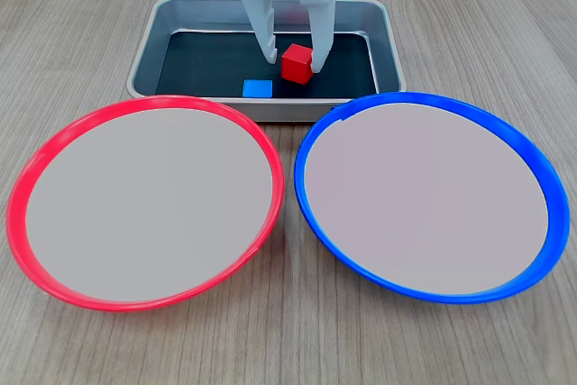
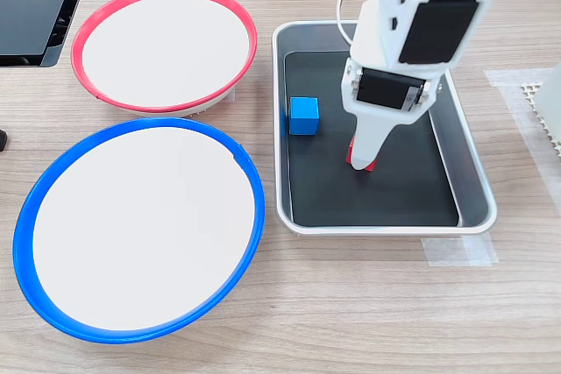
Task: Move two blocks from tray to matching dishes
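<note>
Inside the tray [image 1: 383, 38], the gripper [image 1: 293, 57] stands with jaws spread, one finger touching the red block [image 1: 297, 62] — not clamped. Nearby lies the blue block [image 2: 303, 116]; both dishes [image 2: 53, 243] sit bare.

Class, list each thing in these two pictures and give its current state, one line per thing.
Gripper: open, fingers either side of the red block.
Red block: in tray, not lifted.
Blue block: in tray, untouched.
Tray: holds both blocks.
Red dish: empty.
Blue dish: empty.
</note>
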Motion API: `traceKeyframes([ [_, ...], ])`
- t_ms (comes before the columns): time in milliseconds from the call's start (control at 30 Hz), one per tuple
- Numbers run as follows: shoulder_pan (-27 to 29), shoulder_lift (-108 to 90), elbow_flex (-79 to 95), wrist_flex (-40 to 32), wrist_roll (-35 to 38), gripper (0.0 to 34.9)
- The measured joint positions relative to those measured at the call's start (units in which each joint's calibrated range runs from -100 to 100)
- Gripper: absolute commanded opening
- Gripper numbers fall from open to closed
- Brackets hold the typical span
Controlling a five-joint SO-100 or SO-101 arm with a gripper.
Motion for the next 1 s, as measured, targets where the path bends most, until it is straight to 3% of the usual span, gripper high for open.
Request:
traceKeyframes([
  [133, -2.04, 0.85, -0.09, 0.24, -1.32, 0.1],
  [267, -5.31, 1.79, -10.71, 10.69, -4.30, 0.1],
  [400, -4.25, 5.88, -28.40, 16.23, -10.70, 0.0],
  [500, 1.06, 13.04, -44.83, 13.30, -16.61, 0.0],
  [800, 7.70, 27.96, -51.81, -0.98, -17.29, 0.2],
  [833, 8.05, 29.50, -51.91, -2.53, -16.95, 1.4],
  [867, 8.41, 31.37, -52.00, -4.65, -16.31, 5.6],
  [900, 9.29, 33.42, -52.00, -6.85, -14.75, 16.9],
  [1000, 10.18, 34.19, -52.00, -7.99, -13.97, 22.3],
])
